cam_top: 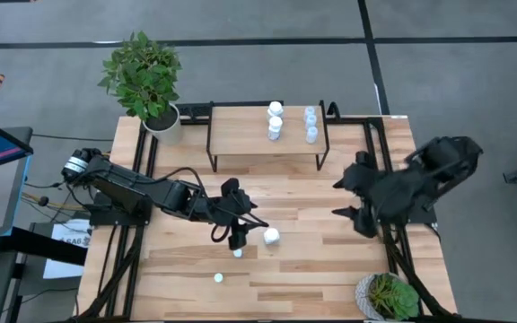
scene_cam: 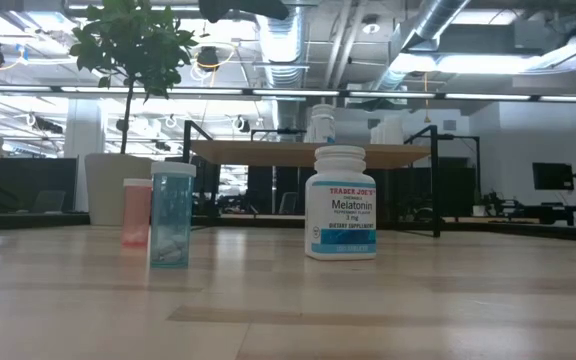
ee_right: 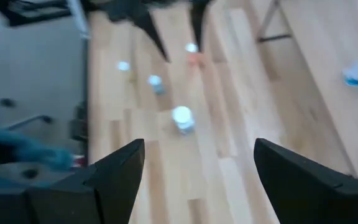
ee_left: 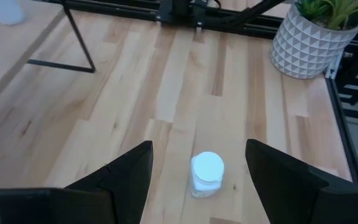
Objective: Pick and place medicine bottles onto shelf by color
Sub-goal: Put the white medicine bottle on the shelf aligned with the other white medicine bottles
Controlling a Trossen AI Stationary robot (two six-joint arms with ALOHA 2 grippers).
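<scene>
The shelf (cam_top: 245, 135) stands at the table's far side with two white medicine bottles (cam_top: 275, 121) and three pale blue ones (cam_top: 311, 126) on its top. A chunky white bottle (cam_top: 271, 236) stands upright on the table, labelled Melatonin (scene_cam: 340, 205) in the low view. My left gripper (cam_top: 240, 229) hovers open just left of it; its wrist view shows the bottle (ee_left: 207, 174) ahead between the fingers, untouched. Two small bottles (cam_top: 238, 253) (cam_top: 218, 278) stand nearer the front edge. My right gripper (cam_top: 337, 199) hangs open over the table's right half, holding nothing.
A tall potted plant (cam_top: 146, 81) stands at the far left corner and a small one (cam_top: 389, 296) at the near right corner. In the low view a blue translucent bottle (scene_cam: 172, 213) and a pinkish one (scene_cam: 136, 212) stand left of the white one. Mostly bare planks lie between the arms.
</scene>
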